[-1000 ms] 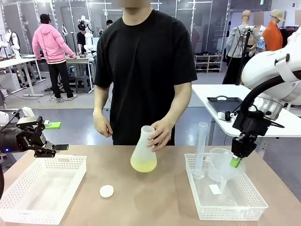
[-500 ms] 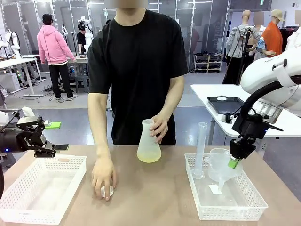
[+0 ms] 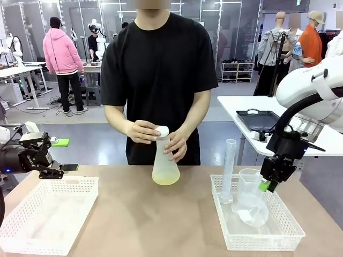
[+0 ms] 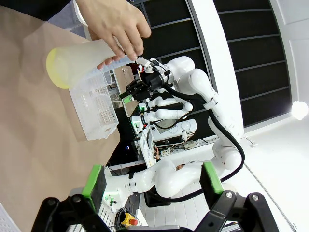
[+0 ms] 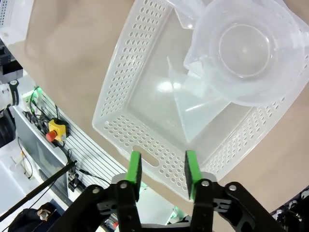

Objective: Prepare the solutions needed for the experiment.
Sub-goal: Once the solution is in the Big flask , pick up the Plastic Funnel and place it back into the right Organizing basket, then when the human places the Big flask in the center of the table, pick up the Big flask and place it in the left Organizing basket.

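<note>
hand point(image 3: 140, 131) holds cap point(image 3: 162, 130) on flask point(image 3: 165, 160), solutions point(image 3: 165, 180) inside

flask point(image 3: 165, 174) neck partly behind hand point(image 3: 177, 147), right arm point(image 3: 316, 85) cropped

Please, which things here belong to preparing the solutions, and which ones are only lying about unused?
Belonging to the job:
- translucent conical plastic flask holding the pale yellow solution
- small white round cap
- clear plastic funnel
- tall clear measuring cylinder

Probably just lying about:
- white perforated plastic basket, robot's left
- black tray, far table
</note>
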`<move>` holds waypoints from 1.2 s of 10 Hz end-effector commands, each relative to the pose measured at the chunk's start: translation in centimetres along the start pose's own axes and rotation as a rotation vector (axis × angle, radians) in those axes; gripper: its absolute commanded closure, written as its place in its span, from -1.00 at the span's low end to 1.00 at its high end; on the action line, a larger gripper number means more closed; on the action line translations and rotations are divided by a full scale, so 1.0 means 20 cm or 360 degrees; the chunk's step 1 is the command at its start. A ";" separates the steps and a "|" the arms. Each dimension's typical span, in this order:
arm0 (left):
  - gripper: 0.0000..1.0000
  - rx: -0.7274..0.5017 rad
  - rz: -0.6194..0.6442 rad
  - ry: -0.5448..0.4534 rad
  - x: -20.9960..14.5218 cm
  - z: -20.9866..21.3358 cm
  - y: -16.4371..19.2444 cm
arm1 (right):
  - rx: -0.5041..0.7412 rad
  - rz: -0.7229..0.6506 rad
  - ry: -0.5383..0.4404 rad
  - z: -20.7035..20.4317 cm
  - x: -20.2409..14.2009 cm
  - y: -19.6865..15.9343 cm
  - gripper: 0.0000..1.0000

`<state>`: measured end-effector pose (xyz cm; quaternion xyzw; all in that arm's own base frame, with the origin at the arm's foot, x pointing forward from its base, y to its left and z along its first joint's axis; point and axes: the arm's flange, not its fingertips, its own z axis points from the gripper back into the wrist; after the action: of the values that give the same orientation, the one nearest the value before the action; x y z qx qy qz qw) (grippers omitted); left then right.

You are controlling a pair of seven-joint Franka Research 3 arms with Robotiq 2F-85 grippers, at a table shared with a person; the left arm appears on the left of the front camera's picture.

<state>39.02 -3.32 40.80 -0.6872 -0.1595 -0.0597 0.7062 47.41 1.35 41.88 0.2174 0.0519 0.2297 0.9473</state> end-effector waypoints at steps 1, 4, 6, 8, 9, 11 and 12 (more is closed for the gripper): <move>-1.00 -0.0018 0.0004 0.0014 0.00 0.00 -0.01 | 0.0009 -0.0074 -0.0008 -0.01 0.01 0.01 -0.22; -1.00 -0.0018 0.0004 0.0014 0.00 0.00 -0.01 | -0.0003 -0.0031 -0.0004 0.00 0.00 0.00 -0.43; -1.00 -0.0018 0.0004 0.0014 0.00 0.00 -0.01 | -0.0003 -0.0031 -0.0004 0.00 0.00 0.00 -0.43; -1.00 -0.0018 0.0004 0.0014 0.00 0.00 -0.01 | -0.0003 -0.0031 -0.0004 0.00 0.00 0.00 -0.43; -1.00 -0.0018 0.0004 0.0014 0.00 0.00 -0.01 | -0.0003 -0.0031 -0.0004 0.00 0.00 0.00 -0.43; -1.00 -0.0018 0.0004 0.0014 0.00 0.00 -0.01 | -0.0003 -0.0031 -0.0004 0.00 0.00 0.00 -0.43; -1.00 -0.0018 0.0004 0.0014 0.00 0.00 -0.01 | -0.0003 -0.0031 -0.0004 0.00 0.00 0.00 -0.43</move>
<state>39.02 -3.32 40.80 -0.6872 -0.1595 -0.0597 0.7062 47.53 1.44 41.91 0.2135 0.0524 0.2162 0.9513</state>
